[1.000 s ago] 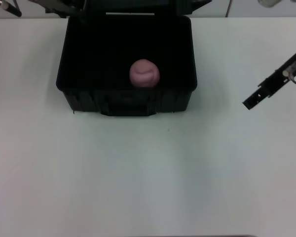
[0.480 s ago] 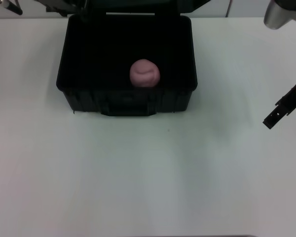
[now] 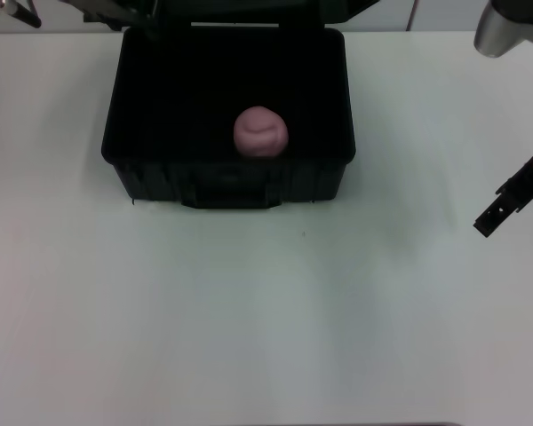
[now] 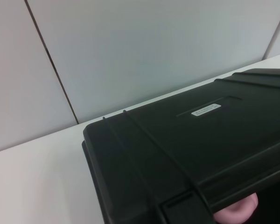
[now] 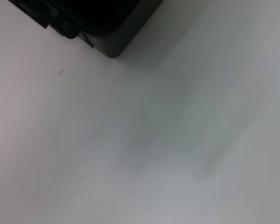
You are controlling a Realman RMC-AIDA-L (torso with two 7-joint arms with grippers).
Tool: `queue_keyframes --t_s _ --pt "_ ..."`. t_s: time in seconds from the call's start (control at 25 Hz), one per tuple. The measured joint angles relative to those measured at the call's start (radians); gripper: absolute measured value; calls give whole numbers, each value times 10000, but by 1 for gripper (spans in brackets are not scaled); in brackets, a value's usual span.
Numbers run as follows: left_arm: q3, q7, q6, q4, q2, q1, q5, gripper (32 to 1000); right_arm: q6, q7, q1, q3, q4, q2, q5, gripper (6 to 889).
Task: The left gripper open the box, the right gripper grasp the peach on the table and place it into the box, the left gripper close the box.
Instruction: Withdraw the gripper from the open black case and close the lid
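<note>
Head view is giving me the whole scene, so I am reading it from the left. At the far left corner, behind the box, dark parts of the left arm are showing by the raised lid, but I am not seeing the left tool itself, so I cannot tell whether it is open or closed. The box is sitting open at the far middle of the worktop, front handle facing me. The peach is lying inside on the box floor, near the front wall and roughly centred, with nothing touching it. Off to the right, well apart from the box, the right tool is hanging above the bare worktop at the frame edge; only one slim black tip is showing, holding nothing, and I cannot tell how far it is open.

Left wrist view is looking across the ribbed lid with its small white label, and a sliver of peach is peeking from under the lid's edge.

Right wrist view is showing one box corner and plain worktop.
</note>
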Motion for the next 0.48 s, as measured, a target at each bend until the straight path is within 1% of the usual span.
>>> queue_keyframes --t_s 0.48 --pt "0 82 -76 -10 -11 -10 -37 409 57 5 0 9 7 0 0 857"
